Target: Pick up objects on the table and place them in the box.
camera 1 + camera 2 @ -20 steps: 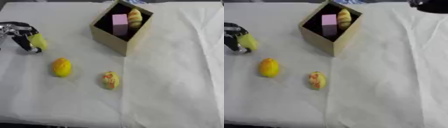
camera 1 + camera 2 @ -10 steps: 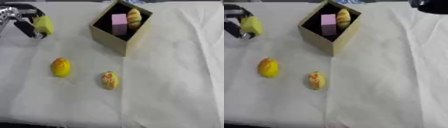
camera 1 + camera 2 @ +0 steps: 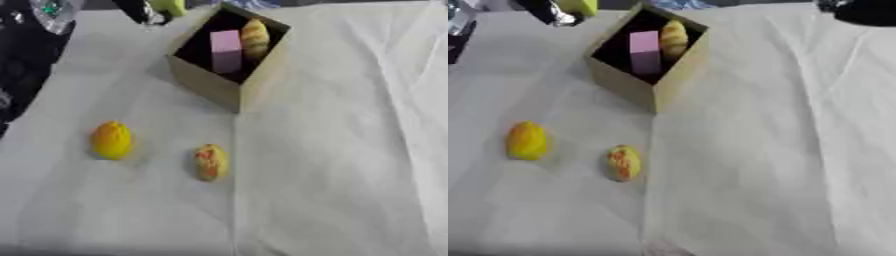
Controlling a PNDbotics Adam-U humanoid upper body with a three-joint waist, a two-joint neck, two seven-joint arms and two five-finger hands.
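At about ten o'clock from the middle of the white tablecloth [image 3: 350,150] we see our left arm [image 3: 35,30], dark with a silver joint, coming in from the upper left corner. Our left hand [image 3: 144,10] shows at the top edge, around eleven o'clock, and its fingers are curled round a yellow-green object [image 3: 171,6], which sits just beside the far left corner of the box, above the cloth; we cannot make out what this small thing is beyond its colour. At eight o'clock a lemon [image 3: 112,140] lies on the cloth, well apart from the box. Just to its right, at about seven o'clock, lies a small yellowish oval thing with red marks [image 3: 210,161], near the lemon but not touching it. At twelve o'clock stands the open cardboard box [image 3: 210,85], turned so that one corner points toward us. Inside it a pink block [image 3: 226,50] stands upright, and touching it on the right is a yellow-brown bread-like object [image 3: 255,39] leaning against the far wall. At one o'clock, in the upper right corner of the right eye view, a dark shape [image 3: 864,10] shows, most likely our right hand; we cannot tell how its fingers stand.
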